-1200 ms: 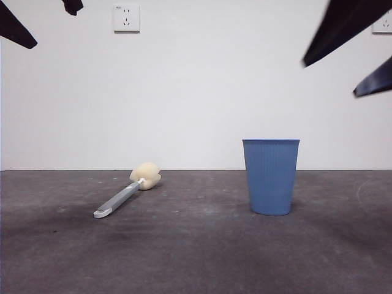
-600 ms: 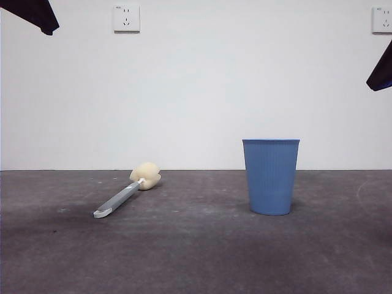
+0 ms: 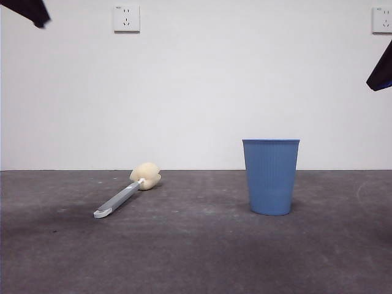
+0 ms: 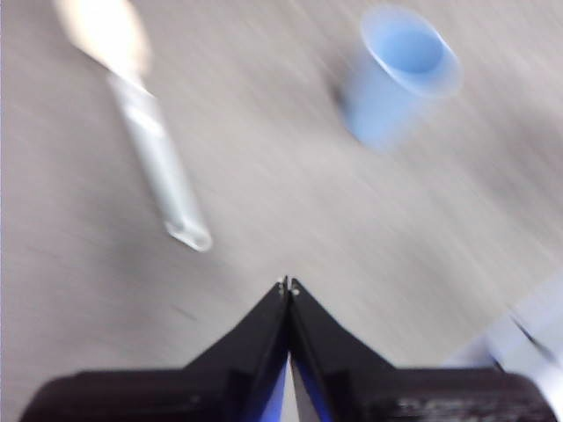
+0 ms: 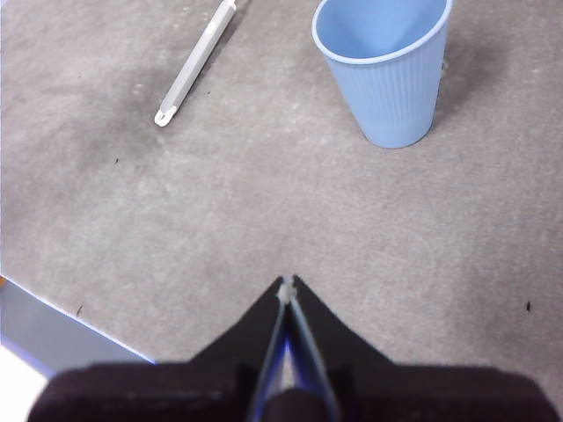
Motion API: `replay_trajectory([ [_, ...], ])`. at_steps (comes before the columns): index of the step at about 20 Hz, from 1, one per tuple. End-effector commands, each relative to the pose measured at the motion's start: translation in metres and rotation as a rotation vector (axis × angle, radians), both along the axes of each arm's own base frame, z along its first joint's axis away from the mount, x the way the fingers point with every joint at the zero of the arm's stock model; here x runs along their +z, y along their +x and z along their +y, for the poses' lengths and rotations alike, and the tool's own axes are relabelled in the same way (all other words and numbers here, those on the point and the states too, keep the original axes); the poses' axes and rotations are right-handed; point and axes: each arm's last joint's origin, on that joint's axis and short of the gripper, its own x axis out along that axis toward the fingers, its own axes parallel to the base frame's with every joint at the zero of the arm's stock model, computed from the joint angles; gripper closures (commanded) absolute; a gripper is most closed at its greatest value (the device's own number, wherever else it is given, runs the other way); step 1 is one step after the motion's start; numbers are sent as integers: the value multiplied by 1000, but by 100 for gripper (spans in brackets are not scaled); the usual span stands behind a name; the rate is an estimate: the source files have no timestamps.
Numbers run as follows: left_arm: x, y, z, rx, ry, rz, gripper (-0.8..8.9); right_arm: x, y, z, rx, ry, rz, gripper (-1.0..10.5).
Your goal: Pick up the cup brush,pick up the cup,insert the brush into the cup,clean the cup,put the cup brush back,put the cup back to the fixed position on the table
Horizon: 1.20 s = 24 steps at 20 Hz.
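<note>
The cup brush lies flat on the table at the left, its cream sponge head pointing away and its grey handle toward the front. The blue ribbed cup stands upright right of centre. Both arms are raised clear of them, showing only as dark tips at the top left corner and the right edge. My left gripper is shut and empty high above the blurred cup brush and cup. My right gripper is shut and empty above the cup and the brush handle.
A white wall with two power sockets stands behind the table. The table's near edge shows in the right wrist view, with a paler floor beyond it.
Both arms have shifted only a little. The large dark shapes at the upper right are gone, leaving a small tip at the right edge. Brush and cup have not moved.
</note>
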Motion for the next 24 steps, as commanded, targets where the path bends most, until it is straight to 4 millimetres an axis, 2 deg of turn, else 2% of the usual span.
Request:
replay_trajectory([
  [1, 7, -8, 18, 79, -5, -80, 817, -1, 0, 0, -4, 2, 0, 946],
  [3, 17, -19, 39, 169, -11, -198, 817, -1, 0, 0, -4, 2, 0, 946],
  [6, 21, -35, 61, 294, -18, -507, 817, -1, 0, 0, -4, 2, 0, 946],
  [8, 9, -43, 69, 346, 6, -694, 817, -1, 0, 0, -4, 2, 0, 946],
  [10, -14, -45, 73, 379, 31, -804, 817, -1, 0, 0, -4, 2, 0, 946],
  [14, -77, -43, 78, 422, 73, -791, 817, -1, 0, 0, -4, 2, 1, 946],
  [18, -127, -39, 81, 448, 103, -711, 817, -1, 0, 0, -4, 2, 0, 946],
  [21, -152, -38, 83, 465, 111, -681, 817, -1, 0, 0, -4, 2, 0, 946],
  [24, -165, -38, 84, 476, 107, -673, 817, -1, 0, 0, -4, 2, 0, 946],
])
